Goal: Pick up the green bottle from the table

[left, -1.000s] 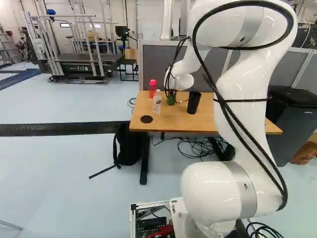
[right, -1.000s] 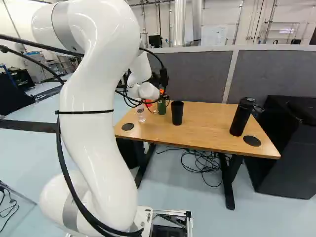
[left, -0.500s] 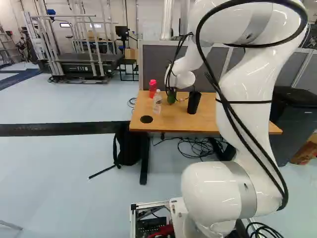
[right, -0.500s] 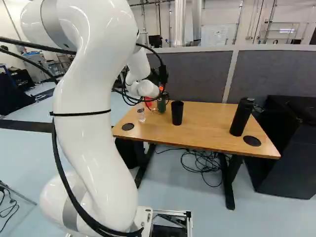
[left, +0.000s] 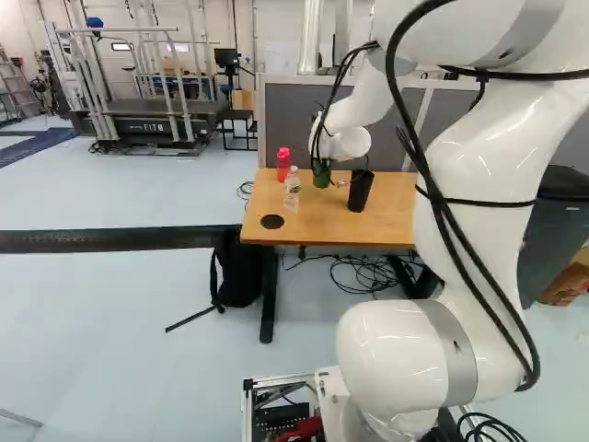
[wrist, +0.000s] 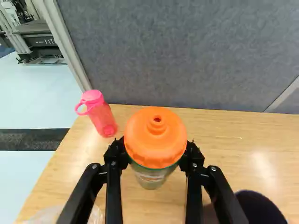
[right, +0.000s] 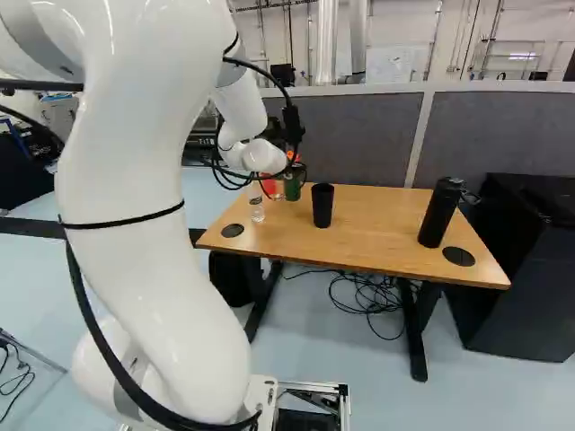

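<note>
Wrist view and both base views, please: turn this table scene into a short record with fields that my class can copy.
target: green bottle with an orange lid
claw: closed on the target, one finger on each side
surface: wooden table
left end in left base view: pink bottle, clear bottle
beside target: black cup, upright
right end in right base view: black flask
behind table: grey partition

Four Vessels Stand on Wooden Desk (right: 377, 242)

A pink bottle (wrist: 102, 116) and a clear bottle (left: 293, 191) stand near each other; a black cup (right: 322, 206) is near them, a black flask (right: 437, 215) well apart. Two dark round discs (right: 458, 257) are set in the top, toward either end.
</note>
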